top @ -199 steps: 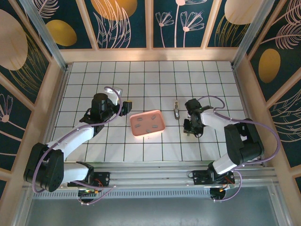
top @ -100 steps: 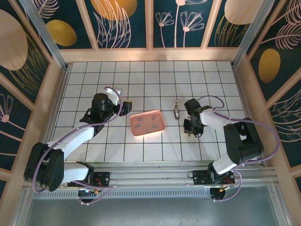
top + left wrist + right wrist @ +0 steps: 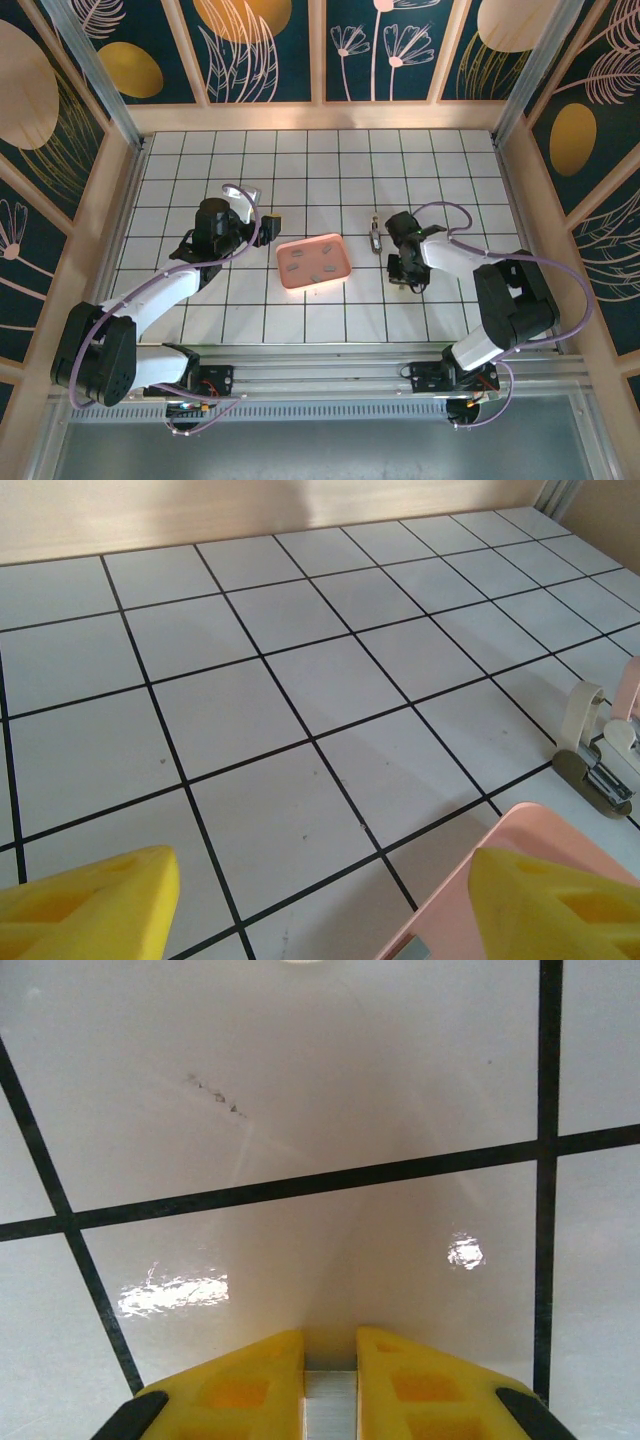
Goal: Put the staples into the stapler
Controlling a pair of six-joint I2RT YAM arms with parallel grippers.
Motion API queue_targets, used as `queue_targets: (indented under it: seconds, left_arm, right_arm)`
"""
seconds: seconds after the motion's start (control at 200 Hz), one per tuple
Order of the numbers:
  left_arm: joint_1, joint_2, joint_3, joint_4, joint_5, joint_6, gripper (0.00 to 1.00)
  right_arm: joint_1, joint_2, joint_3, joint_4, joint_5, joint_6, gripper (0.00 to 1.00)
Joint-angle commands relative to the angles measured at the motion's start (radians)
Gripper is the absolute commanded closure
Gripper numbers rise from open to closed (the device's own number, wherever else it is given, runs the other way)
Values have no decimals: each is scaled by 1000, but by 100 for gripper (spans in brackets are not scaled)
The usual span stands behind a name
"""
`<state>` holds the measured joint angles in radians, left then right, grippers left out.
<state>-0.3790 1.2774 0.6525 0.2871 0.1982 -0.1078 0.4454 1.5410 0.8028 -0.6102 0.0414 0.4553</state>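
The right gripper point(image 3: 330, 1355) is seen in the right wrist view clamped on a pale ribbed staple strip point(image 3: 330, 1412) just above the tiles. From overhead that grip is too small to tell. The left gripper point(image 3: 320, 905) is held wide apart beside the pink tray point(image 3: 282, 262), where the staples point(image 3: 326, 249) lie. The stapler point(image 3: 374, 236) is placed just right of the tray, near the table's point(image 3: 300, 160) middle. The left wrist view shows its pale part raised.
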Motion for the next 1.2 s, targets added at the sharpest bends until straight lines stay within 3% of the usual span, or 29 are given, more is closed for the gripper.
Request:
queue_targets:
  seconds: [0.0, 0.34, 0.526, 0.836, 1.196]
  left_arm:
    - [-4, 4, 2, 8, -10, 13, 24]
    - [-5, -1, 2, 11, -13, 10, 24]
    - [-4, -3, 2, 11, -14, 11, 24]
    - [-4, -15, -11, 48, 17, 5, 22]
    - [-4, -23, -28, 86, 29, -1, 20]
  right_arm:
    - [23, -1, 1, 38, -7, 29, 82]
    - [23, -159, -21, 128, 46, 41, 82]
    - [21, -196, -14, 244, 55, -29, 83]
    - [20, -87, 40, 410, 28, -187, 83]
    - [19, 40, 76, 512, -21, -259, 83]
